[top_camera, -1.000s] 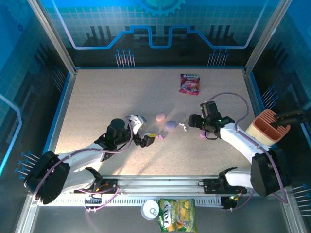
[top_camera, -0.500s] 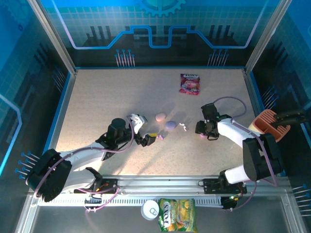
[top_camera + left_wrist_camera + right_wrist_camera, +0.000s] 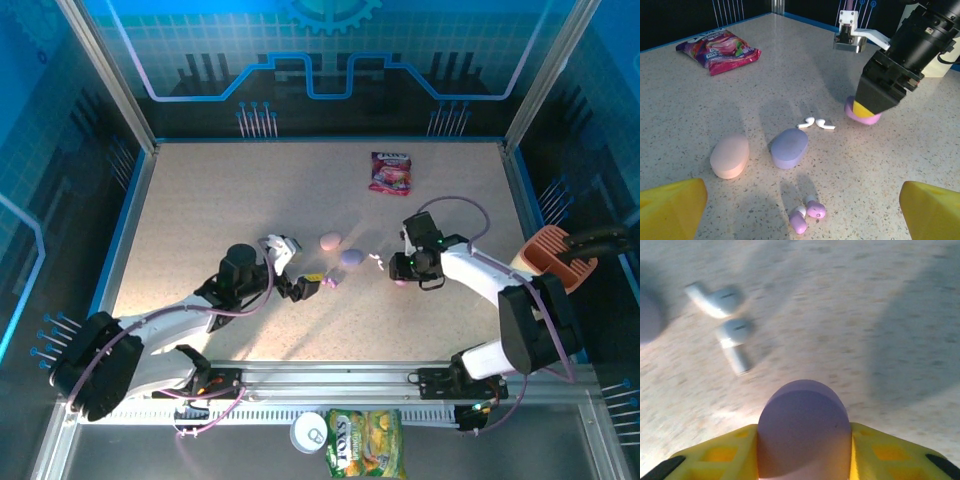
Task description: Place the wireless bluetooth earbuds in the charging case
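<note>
My right gripper (image 3: 402, 278) is shut on a pinkish-purple charging case (image 3: 802, 430), its yellow fingers (image 3: 715, 457) pressed against both sides, low over the table. Two white earbuds (image 3: 727, 315) lie just ahead and left of it. In the left wrist view the held case (image 3: 862, 114) sits under the right gripper (image 3: 871, 106). My left gripper (image 3: 300, 286) stands wide open, and two purple earbuds (image 3: 807, 214) lie on the table between its fingers. Beyond them rest a closed lilac case (image 3: 789, 147), a closed pink case (image 3: 730, 156) and the white earbuds (image 3: 816, 123).
A purple candy packet (image 3: 390, 172) lies at the back of the table. A terracotta holder (image 3: 555, 258) stands at the right edge. A green snack bag (image 3: 365, 440) and a can (image 3: 312, 432) sit below the front rail.
The right gripper has closed its fingers onto the pinkish-purple case and shifted a little left, towards the white earbuds. The left arm has stayed put.
</note>
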You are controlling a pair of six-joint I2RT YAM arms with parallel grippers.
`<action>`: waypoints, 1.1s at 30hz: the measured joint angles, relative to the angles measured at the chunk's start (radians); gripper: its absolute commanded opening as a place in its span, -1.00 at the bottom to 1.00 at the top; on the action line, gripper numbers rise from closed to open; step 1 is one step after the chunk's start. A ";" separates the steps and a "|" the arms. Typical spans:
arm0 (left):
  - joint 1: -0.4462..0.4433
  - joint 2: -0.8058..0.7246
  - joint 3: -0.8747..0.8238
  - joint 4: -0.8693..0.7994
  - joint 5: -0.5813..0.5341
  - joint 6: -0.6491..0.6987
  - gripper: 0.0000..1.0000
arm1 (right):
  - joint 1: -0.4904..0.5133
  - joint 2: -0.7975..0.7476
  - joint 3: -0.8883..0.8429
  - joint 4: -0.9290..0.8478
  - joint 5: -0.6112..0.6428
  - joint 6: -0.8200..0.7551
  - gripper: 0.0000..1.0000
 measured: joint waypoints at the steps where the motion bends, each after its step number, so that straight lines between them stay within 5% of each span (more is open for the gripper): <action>1: 0.000 -0.006 -0.002 0.000 0.000 0.001 0.99 | 0.023 -0.006 0.000 0.000 -0.016 -0.017 -0.18; 17: -0.001 -0.173 -0.050 -0.086 -0.094 -0.064 0.99 | 0.388 0.090 0.063 -0.031 -0.146 -0.188 -0.16; 23: -0.001 -0.271 -0.049 -0.242 -0.169 -0.145 0.98 | 0.454 0.118 0.071 -0.025 -0.089 -0.185 0.07; 27: -0.001 -0.323 -0.042 -0.359 -0.211 -0.201 0.98 | 0.464 0.023 0.030 0.021 -0.033 -0.160 0.33; 33: -0.001 -0.343 -0.037 -0.443 -0.224 -0.275 0.99 | 0.489 -0.187 -0.126 0.171 0.034 -0.115 0.38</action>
